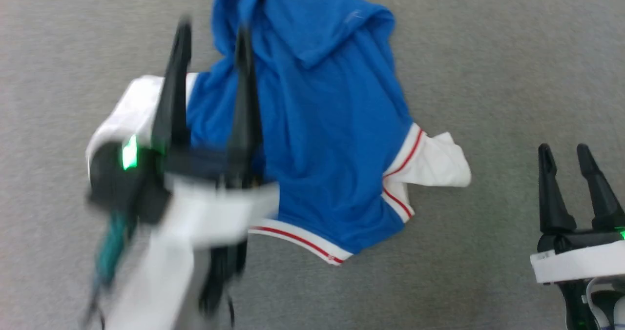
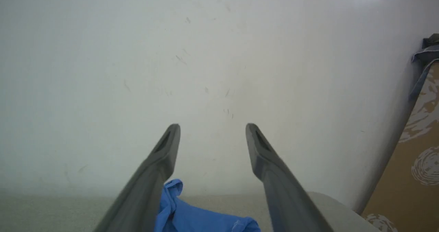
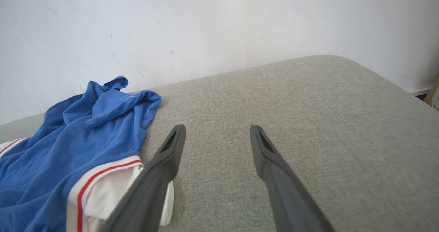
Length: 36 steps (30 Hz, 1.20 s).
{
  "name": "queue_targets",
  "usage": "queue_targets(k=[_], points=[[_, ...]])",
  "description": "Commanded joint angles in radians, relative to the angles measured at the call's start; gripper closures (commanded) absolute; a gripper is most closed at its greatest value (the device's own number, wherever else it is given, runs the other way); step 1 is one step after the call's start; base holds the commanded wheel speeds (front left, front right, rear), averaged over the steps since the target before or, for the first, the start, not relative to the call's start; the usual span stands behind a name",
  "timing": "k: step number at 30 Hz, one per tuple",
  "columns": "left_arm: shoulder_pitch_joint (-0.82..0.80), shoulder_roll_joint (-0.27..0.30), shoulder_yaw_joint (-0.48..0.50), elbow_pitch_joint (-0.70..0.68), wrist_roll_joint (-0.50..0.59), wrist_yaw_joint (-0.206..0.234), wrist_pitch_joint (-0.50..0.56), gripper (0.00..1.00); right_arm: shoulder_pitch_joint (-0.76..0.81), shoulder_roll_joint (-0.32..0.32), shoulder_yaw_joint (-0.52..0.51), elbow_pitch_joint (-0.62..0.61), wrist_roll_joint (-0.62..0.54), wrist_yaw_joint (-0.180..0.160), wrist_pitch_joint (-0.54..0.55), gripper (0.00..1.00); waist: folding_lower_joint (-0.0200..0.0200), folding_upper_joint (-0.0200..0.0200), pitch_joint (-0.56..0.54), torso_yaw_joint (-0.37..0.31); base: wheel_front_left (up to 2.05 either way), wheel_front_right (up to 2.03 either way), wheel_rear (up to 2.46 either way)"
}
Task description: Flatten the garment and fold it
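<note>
The left gripper [image 1: 213, 28] has 2 long black fingers [image 1: 171, 100], thin & pointy, on a black block [image 1: 122, 188] w/ a green light [image 1: 129, 153], a white arm [image 1: 161, 276] & a teal cable [image 1: 110, 252]. The right gripper [image 1: 564, 149] looks the same, w/ a white band [image 1: 576, 264] & pale wires [image 1: 594, 291].

Garment [image 1: 322, 125] is lying bunched on the padded fabric surface [image 1: 488, 51], left of centre. Its far end is reaching toward the wall [image 3: 205, 19], which is standing behind the surface. One sleeve is sticking out to the right. Left gripper [image 1: 212, 27] is hanging over the garment's left part. Right gripper [image 1: 564, 149] is sitting well right of the garment, over bare surface. A cardboard box [image 2: 411, 163] is standing off the surface's corner.
</note>
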<state>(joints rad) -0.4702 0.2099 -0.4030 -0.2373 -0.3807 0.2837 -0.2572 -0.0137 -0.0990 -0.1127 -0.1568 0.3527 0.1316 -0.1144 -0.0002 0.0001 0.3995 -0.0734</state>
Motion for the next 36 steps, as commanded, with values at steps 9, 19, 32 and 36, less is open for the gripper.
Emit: queue_targets(k=[9,19,32,36], points=[[0.360,-0.073,0.056,-0.153,0.154,0.021,-0.004,0.00,0.029,-0.052,0.011,-0.048,-0.020,-0.001,0.089,0.00,0.0002,-0.0001,-0.020,0.128,0.00,0.00,0.00],[0.331,-0.137,0.043,-0.119,0.216,-0.064,-0.004,0.00,-0.051,-0.353,0.134,-0.077,0.040,-0.001,0.486,0.00,0.0002,-0.0001,0.029,0.192,0.00,0.00,0.00],[0.332,-0.158,0.032,-0.083,0.201,-0.093,-0.004,0.00,-0.110,-0.444,0.285,0.081,0.107,-0.001,0.559,1.00,0.0002,-0.0001,0.031,0.246,0.00,0.00,0.00],[0.344,-0.159,0.035,-0.077,0.194,-0.092,-0.004,0.00,-0.133,-0.432,0.230,0.081,0.123,-0.001,0.514,1.00,0.0002,-0.0001,0.015,0.237,0.00,0.00,0.00]])
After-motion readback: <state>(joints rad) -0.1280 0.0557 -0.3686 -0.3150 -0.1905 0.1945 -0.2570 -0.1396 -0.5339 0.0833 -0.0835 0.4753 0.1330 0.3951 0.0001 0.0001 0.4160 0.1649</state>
